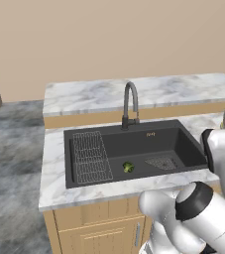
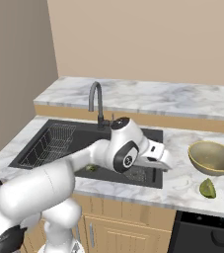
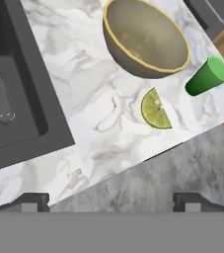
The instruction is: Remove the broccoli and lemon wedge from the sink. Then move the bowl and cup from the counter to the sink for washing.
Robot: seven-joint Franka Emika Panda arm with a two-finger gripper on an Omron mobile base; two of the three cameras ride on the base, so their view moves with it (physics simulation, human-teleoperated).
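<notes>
Largest to smallest. Sink (image 1: pixel 134 149): matte black basin, centre of the left base view. Bowl (image 3: pixel 145 37): top of my hand view, upright on the marble counter (image 3: pixel 98 113); rigid, glossy and probably slippery, best pinched at the rim. Cup (image 3: pixel 207 76): upper right, standing upright, mouth up; light, likely to tip. Lemon wedge (image 3: pixel 155 109): centre right on the counter, just below the bowl; soft, slick. Broccoli (image 1: pixel 128 167): on the sink floor; light, bumpy. My gripper (image 3: pixel 111 200): jaws wide, empty.
</notes>
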